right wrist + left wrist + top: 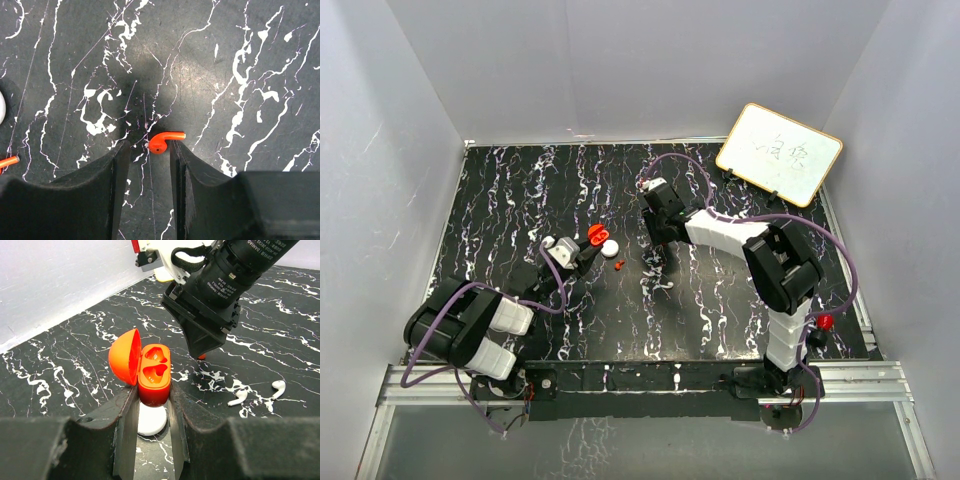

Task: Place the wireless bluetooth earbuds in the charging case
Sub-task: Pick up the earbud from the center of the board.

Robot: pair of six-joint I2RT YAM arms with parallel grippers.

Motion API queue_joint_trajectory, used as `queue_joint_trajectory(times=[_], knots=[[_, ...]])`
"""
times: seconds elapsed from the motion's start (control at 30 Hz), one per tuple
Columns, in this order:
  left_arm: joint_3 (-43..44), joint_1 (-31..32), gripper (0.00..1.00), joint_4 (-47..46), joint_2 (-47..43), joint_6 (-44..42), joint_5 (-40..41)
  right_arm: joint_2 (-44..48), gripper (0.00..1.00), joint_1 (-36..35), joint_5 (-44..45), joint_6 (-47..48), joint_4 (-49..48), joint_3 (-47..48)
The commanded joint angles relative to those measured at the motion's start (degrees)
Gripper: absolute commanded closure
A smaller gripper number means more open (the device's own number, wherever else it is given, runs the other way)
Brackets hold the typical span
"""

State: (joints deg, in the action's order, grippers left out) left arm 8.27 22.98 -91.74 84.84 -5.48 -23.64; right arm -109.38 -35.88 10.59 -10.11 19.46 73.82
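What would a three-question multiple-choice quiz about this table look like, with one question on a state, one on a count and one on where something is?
1. The red charging case held in the left arm's jaws is:
A) shut
B) open, both sockets empty
C) open, both sockets filled

2. The white earbuds lying on the table number:
A) none
B) four
C) two

3. The red earbud under the right arm is:
A) on the table between the open jaws
B) inside the case
C) lifted off the table

Answers:
1 B: the lid is swung aside and two hollow sockets show.
2 C: the left wrist view shows a pair of them.
3 A: the right wrist view shows it lying on the marble between the right arm's jaws.
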Motion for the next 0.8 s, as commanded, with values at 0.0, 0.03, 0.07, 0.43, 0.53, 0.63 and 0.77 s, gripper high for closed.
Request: queue_joint_trajectory(times=[0.0, 0.03, 0.07, 0.43, 0.53, 0.63, 0.77], knots=[[1.32, -0.23, 1.0, -10.65, -0.2, -0.05, -1.58, -0.78, 0.65, 0.15, 0.81, -0.88, -1.06, 0.61], [1.35, -0.21, 1.0, -10.65, -0.25, 0.02, -1.59, -0.95, 0.65, 0.19, 0.76, -0.88, -0.91, 0.73], [1.29, -0.22, 1.0, -10.65, -0.28, -0.03, -1.58, -1.07, 0.65, 0.15, 0.63, -0.92, -0.72, 0.88], [1.22, -0.22, 1.0, -10.68, -0.24, -0.14, -1.42, -2.0, 0.69, 0.37, 0.22, -1.03, -0.07, 1.1], [1.13, -0.25, 1.0, -10.65, -0.2, -0.12, -1.47, -2.15, 0.69, 0.47, 0.09, -1.14, 0.1, 1.17], [1.13, -0.27, 1.0, -10.65, -0.2, -0.17, -1.44, -2.36, 0.7, 0.59, -0.08, -1.18, 0.19, 1.17], [1.2, -0.23, 1.0, -10.65, -0.16, -0.18, -1.48, -2.51, 0.7, 0.75, -0.27, -1.32, 0.3, 1.15]])
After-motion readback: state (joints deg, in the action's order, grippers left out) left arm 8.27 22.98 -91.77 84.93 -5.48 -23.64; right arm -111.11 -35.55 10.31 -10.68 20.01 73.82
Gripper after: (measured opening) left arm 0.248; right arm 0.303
